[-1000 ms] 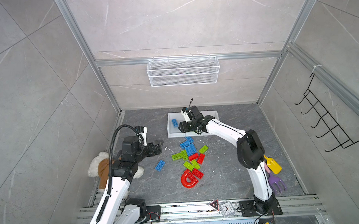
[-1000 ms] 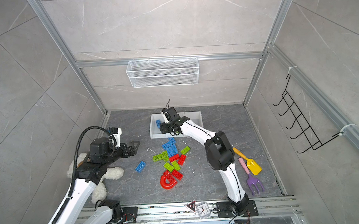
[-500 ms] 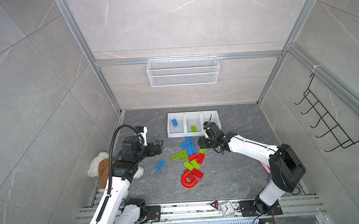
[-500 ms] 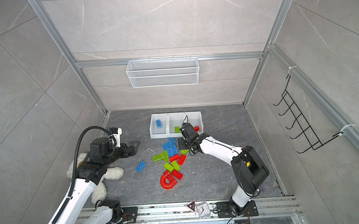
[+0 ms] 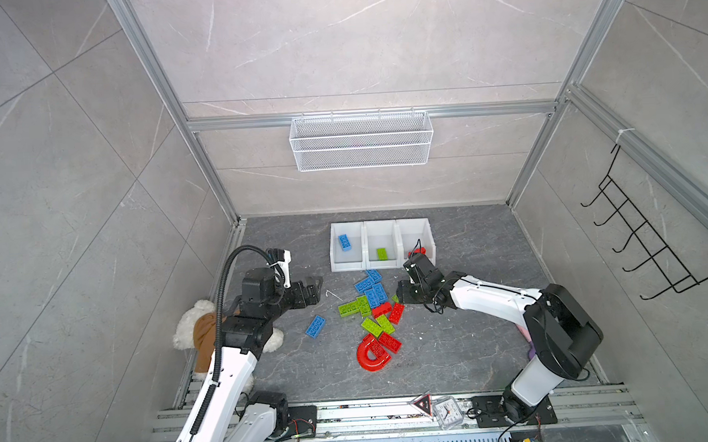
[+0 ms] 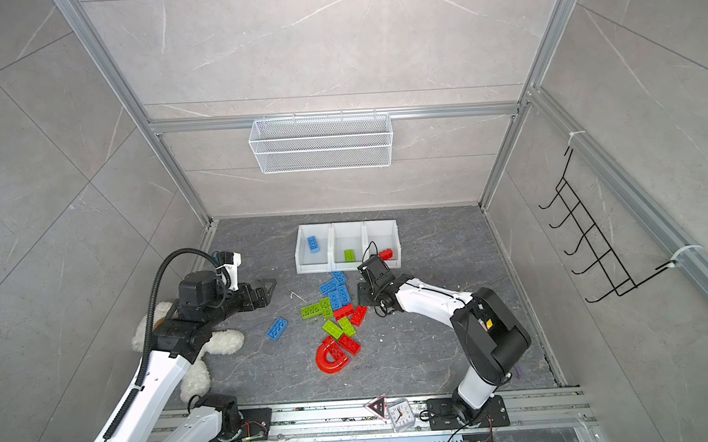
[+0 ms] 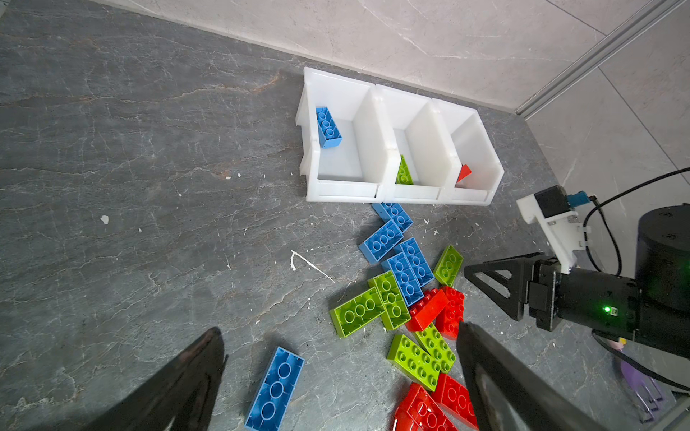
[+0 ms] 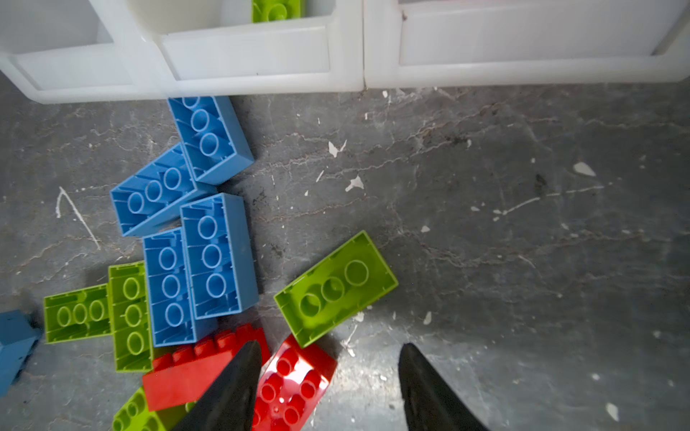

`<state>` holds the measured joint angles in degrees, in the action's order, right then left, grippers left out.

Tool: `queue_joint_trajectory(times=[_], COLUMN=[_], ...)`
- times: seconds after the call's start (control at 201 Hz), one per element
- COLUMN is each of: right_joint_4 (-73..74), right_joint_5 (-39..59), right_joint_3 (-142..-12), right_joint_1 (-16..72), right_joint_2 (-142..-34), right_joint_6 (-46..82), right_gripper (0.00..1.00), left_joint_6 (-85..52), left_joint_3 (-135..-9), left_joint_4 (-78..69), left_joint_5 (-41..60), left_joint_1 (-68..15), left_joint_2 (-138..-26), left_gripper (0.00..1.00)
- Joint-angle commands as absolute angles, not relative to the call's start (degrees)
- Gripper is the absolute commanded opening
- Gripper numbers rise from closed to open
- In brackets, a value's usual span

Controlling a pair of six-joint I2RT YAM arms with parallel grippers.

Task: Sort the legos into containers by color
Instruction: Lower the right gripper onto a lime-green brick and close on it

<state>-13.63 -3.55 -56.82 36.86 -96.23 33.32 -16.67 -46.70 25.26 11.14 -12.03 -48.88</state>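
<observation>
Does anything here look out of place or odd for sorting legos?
Yes. A plush toy lies at the left edge of the floor, and a small clock stands on the front rail. Neither is a lego.

Bare floor (image 5: 454,341) right of the brick pile (image 5: 373,296) lies open; white bins (image 5: 348,267) wall off the back.

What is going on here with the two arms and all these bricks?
Two robot arms are sorting toy bricks by colour into three white bins. Each bin holds one so far: a blue brick, a green brick, a red brick. The rest lie in a mixed pile before the bins. The right gripper is open and empty, low over the pile's edge. The left gripper hangs wide open near a lone blue brick.
</observation>
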Motion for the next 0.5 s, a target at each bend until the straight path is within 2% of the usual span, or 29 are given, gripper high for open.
queue_joint_trajectory(times=[0.0,0.493], right_joint_4=[-10.8,-10.2], right_joint_5=[-3.0,-1.9], right_joint_3=[-56.4,-61.7], right_joint_1=[37.2,37.0], right_joint_2=[-98.2,-106.6], right_joint_6=[35.4,35.6], right_gripper=[0.62,0.63], left_joint_6=[-15.6,-15.4], left_joint_3=[-48.2,-48.4], left_joint_4=[23.8,24.4], left_joint_5=[12.4,11.6], left_joint_1=[-12.4,-12.4], left_joint_2=[-48.7,-48.6], left_gripper=[1.0,1.0])
